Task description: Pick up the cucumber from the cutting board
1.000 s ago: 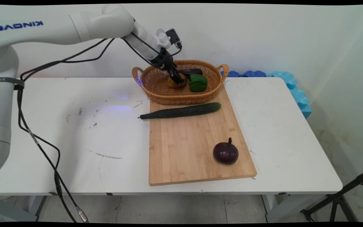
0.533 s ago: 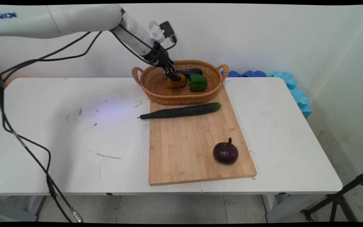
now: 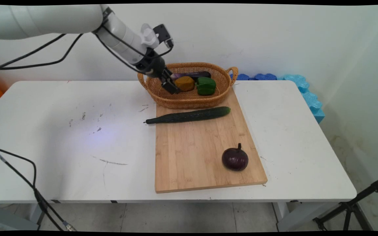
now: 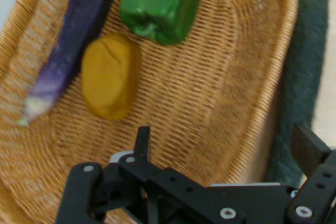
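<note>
My gripper [image 3: 171, 87] hangs open and empty over the left part of the wicker basket [image 3: 189, 100], just left of a yellow-orange lump [image 3: 185, 83]. In the hand view the gripper [image 4: 226, 145] stands wide apart over bare basket weave [image 4: 220, 93], with the yellow-orange lump [image 4: 109, 76] ahead. A green pepper [image 4: 160, 4] and a long purple eggplant [image 4: 73, 35] lie beyond it. In the main view the green pepper [image 3: 206, 85] sits right of the lump and the long eggplant [image 3: 192, 74] lies behind both.
A long cucumber [image 3: 189, 115] lies across the far end of the wooden cutting board [image 3: 195, 154], right in front of the basket. A round purple eggplant [image 3: 235, 159] rests near the board's front right. Blue foam [image 3: 304, 91] lines the table's far right edge.
The gripper has drawn back to the left and slightly up, off the yellow-orange lump, which stays in the basket. The arm has swung left.
</note>
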Action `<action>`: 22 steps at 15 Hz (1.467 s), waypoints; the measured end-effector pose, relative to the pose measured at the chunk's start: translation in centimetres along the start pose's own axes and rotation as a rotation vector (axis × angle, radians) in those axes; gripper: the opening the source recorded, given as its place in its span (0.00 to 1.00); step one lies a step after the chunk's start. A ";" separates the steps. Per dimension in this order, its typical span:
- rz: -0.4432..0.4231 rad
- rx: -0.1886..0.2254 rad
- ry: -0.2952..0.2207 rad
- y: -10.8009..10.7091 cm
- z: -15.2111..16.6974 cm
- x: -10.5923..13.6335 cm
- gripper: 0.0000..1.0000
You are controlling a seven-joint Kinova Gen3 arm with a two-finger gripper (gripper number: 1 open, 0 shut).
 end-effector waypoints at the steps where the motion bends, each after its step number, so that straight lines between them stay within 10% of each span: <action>1: -0.007 -0.008 -0.008 0.6 -0.4 -0.5 1.00; 10: -0.046 -0.061 -0.066 4.3 -1.7 -4.8 1.00; 22: -0.063 -0.077 -0.059 3.9 2.1 -8.0 1.00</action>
